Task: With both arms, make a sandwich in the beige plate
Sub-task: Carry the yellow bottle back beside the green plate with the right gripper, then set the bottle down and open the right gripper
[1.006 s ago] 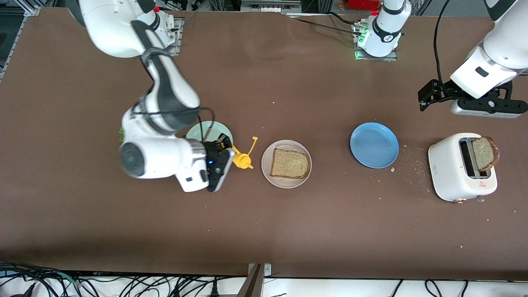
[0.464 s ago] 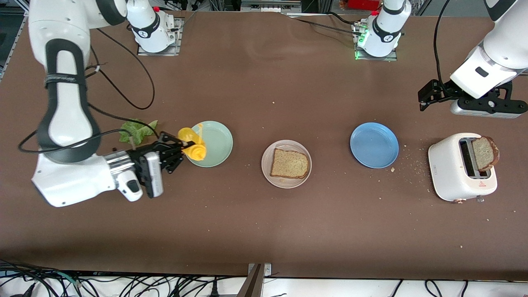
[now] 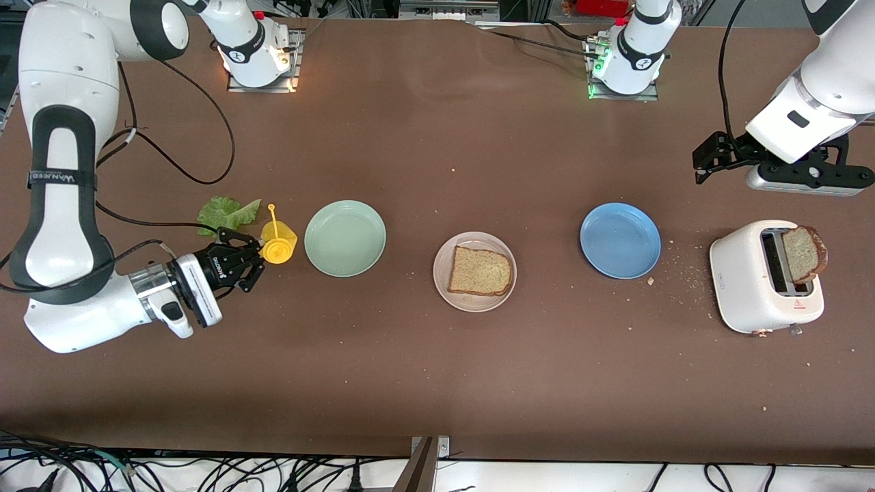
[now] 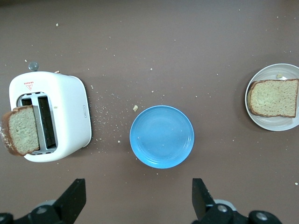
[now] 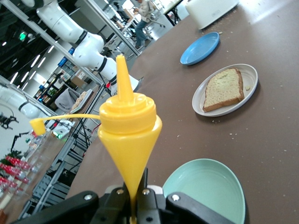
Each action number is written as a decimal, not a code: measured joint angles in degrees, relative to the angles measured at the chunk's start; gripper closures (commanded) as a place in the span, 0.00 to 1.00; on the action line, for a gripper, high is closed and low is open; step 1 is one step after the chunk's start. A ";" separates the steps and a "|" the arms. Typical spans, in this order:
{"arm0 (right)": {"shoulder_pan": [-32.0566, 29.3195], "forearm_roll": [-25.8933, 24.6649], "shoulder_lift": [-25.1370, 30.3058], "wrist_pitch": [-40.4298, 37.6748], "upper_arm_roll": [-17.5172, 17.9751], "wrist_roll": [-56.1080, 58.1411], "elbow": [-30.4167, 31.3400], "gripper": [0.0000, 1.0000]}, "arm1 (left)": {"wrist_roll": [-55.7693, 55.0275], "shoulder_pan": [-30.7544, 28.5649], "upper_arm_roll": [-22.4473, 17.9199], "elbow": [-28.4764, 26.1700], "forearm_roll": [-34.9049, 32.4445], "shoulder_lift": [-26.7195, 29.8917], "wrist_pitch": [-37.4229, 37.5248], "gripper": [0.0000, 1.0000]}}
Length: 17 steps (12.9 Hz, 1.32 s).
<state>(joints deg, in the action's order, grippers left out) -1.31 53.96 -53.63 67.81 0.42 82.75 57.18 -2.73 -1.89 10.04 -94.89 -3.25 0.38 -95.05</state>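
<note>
While the right gripper [image 3: 254, 263] stayed clamped on the yellow squeeze bottle [image 3: 277, 247], it moved well above the right arm's end of the table, just beside the mint-green plate [image 3: 345, 238]. Bottle squeezed flat at its base between the fingers in the right wrist view, nozzle up, cap dangling on its tether. Lettuce leaf [image 3: 227, 212] lay on the table just beside the bottle, farther from the front camera than the gripper. Beige plate [image 3: 474, 298] sat mid-table between the mint-green plate and the blue plate [image 3: 620, 240]; one bread slice [image 3: 480, 272] lay flat in it. Second bread slice [image 3: 803, 254] stood tilted in a slot of the white toaster [image 3: 742, 277], toward the left arm's end. Left gripper [image 3: 800, 176] waited up over the table near the toaster, fingers [image 4: 200, 198] spread wide apart, holding nothing. Crumbs were scattered between toaster and blue plate.
</note>
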 measured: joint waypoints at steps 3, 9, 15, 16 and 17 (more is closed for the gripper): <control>-0.76 0.00 -0.28 0.08 -0.02 11.29 5.10 1.00 | 0.00 0.01 0.02 0.00 0.00 0.00 0.00 0.00; -3.22 -4.62 0.28 5.39 -0.11 31.06 14.52 1.00 | 0.00 0.04 0.06 0.00 0.00 -0.01 0.00 0.00; -4.45 -5.44 -0.66 7.29 -0.23 46.65 18.70 1.00 | 0.00 0.04 0.07 0.01 0.00 -0.01 0.00 0.00; -4.48 -5.44 -1.21 7.47 -0.23 48.81 18.79 1.00 | 0.00 0.04 0.07 0.01 0.00 -0.01 0.00 0.00; -4.49 -5.44 -1.78 7.59 -0.22 50.74 18.89 1.00 | 0.00 0.04 0.07 0.01 0.00 -0.01 0.00 0.00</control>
<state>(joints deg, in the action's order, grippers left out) -5.80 48.52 -55.42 75.41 0.20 133.50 76.07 -2.73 -1.85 10.11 -94.88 -3.25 0.37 -95.05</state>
